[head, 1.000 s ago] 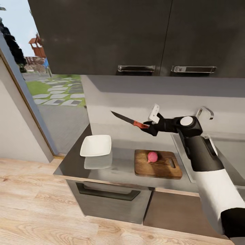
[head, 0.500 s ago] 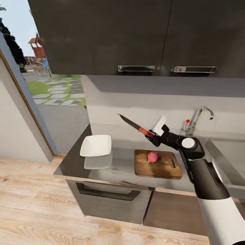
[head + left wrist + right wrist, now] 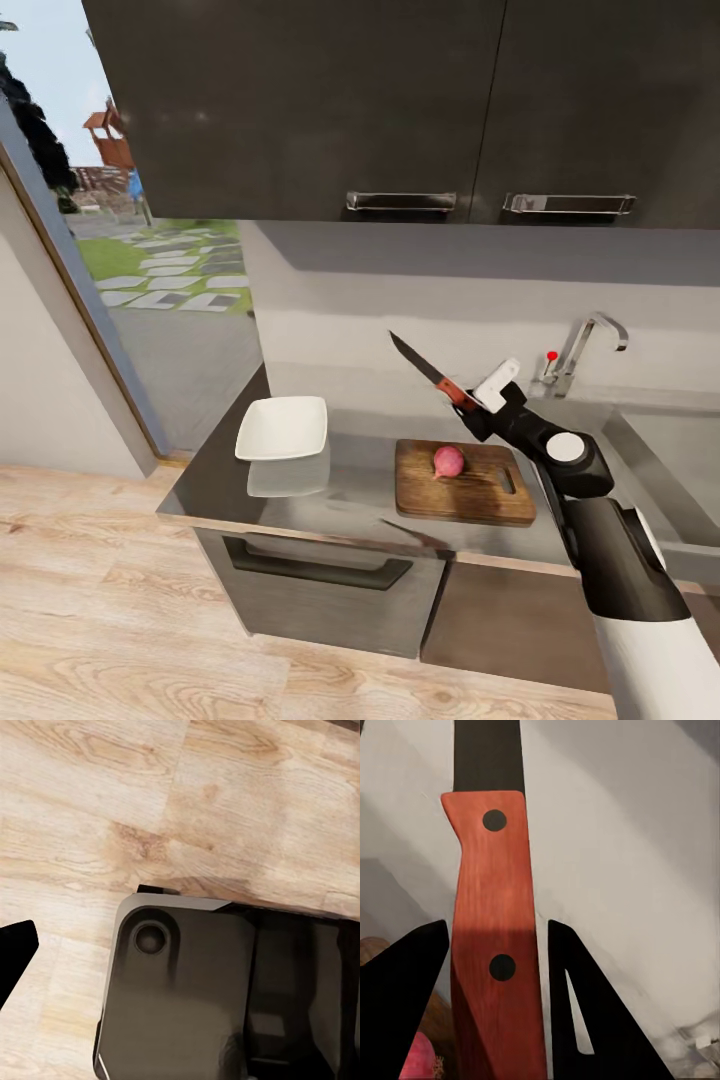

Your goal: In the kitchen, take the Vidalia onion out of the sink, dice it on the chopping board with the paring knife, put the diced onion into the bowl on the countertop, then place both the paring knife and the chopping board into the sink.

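Kitchen countertop (image 3: 350,490), chopping board (image 3: 465,482) at its front edge near the sink (image 3: 670,470). Vidalia onion (image 3: 449,461) mid-board. Right gripper (image 3: 478,408) clamps paring knife (image 3: 432,372); tip the blade down over the bulb. Left fingers: open.

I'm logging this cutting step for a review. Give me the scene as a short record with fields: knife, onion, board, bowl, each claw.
knife: paring knife held in the air above the chopping board, blade pointing up and away from the arm
onion: Vidalia onion whole, resting on the board
board: chopping board flat on the countertop, beside the sink
bowl: white bowl on the countertop, apart from the board, nothing in it
right claw: right claw closed on the knife's red-orange handle
left claw: open
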{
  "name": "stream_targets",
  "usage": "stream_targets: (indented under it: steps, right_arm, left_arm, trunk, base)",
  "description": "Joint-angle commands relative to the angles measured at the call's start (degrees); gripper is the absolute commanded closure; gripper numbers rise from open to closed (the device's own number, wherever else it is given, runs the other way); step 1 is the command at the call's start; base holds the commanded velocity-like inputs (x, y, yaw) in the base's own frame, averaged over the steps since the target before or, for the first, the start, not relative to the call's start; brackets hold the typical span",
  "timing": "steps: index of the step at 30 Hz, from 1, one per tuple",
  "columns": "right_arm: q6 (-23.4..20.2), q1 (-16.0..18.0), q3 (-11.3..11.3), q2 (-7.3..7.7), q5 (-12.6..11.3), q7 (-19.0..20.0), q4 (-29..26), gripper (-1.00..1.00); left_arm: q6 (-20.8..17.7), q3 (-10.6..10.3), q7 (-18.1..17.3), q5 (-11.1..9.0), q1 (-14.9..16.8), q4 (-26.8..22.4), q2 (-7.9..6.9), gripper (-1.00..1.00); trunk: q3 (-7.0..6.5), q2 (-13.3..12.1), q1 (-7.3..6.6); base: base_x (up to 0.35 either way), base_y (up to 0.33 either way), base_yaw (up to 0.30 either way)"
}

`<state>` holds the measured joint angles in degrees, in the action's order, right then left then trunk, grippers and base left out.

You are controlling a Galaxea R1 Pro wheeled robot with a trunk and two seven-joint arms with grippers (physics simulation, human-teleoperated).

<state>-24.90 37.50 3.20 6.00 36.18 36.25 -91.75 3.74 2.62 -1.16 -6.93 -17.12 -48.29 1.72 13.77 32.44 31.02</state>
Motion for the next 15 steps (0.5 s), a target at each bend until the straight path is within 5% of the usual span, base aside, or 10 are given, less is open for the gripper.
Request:
stream_targets:
  steps: [1,5,9,15]
  right_arm:
    - [-0.3,0.0,-0.2,0.00,0.4,0.2,0.0,1.00]
    - [-0.3,0.0,-2.7,-0.13,0.1,0.3,0.3,1.00]
    - [-0.4,-0.4,-6.1,-0.22,-3.2,0.8,0.7,1.00]
    - [-0.2,-0.8,-7.3,-0.20,-5.7,1.0,3.4,1.00]
  left_arm:
    - [0.0,0.1,-0.1,-0.5,0.0,-0.1,0.04,-1.00]
    - [0.0,0.1,0.0,-0.5,0.0,-0.1,0.04,-1.00]
    - [0.0,0.1,0.1,-0.5,0.0,0.6,0.04,-1.00]
    - [0.0,0.1,0.1,-0.5,0.0,1.9,0.04,-1.00]
  trunk:
    - [0.08,0.1,0.02]
    - [0.08,0.1,0.02]
    - [0.08,0.1,0.02]
    - [0.08,0.1,0.02]
  base:
    - [0.000,0.000,0.000]
    - [0.000,0.000,0.000]
    - [0.000,0.000,0.000]
    - [0.000,0.000,0.000]
